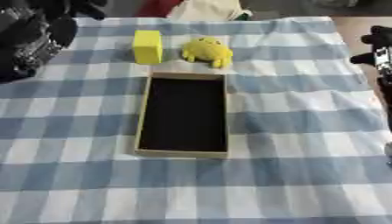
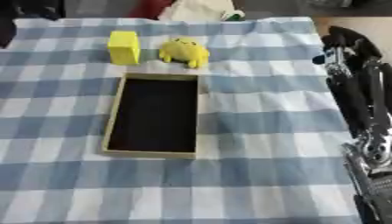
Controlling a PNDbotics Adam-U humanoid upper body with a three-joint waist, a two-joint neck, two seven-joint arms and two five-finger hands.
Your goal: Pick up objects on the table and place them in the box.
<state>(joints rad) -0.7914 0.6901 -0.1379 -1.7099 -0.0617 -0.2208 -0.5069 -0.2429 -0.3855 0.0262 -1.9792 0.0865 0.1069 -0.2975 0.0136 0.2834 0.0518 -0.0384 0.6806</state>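
Observation:
A shallow tan box [image 1: 182, 153] with a dark, empty inside lies lengthwise in the middle of the blue-and-white checked cloth. Just beyond its far end stand a yellow block [image 1: 147, 46], upright, and a round yellow soft toy [image 1: 207, 51] to its right. My left hand [image 1: 34, 39] is a dark mass at the far left corner, left of the block and apart from it. My right hand [image 2: 344, 43] hovers at the cloth's right edge, well right of the toy, its arm running down that side. Neither hand holds anything that I can see.
Red and cream cloth things [image 1: 201, 8] lie past the table's far edge. The checked cloth ends close to my right arm, with bare tan tabletop [image 2: 371, 26] beyond. Checked cloth [image 1: 191, 192] stretches between the box and the near edge.

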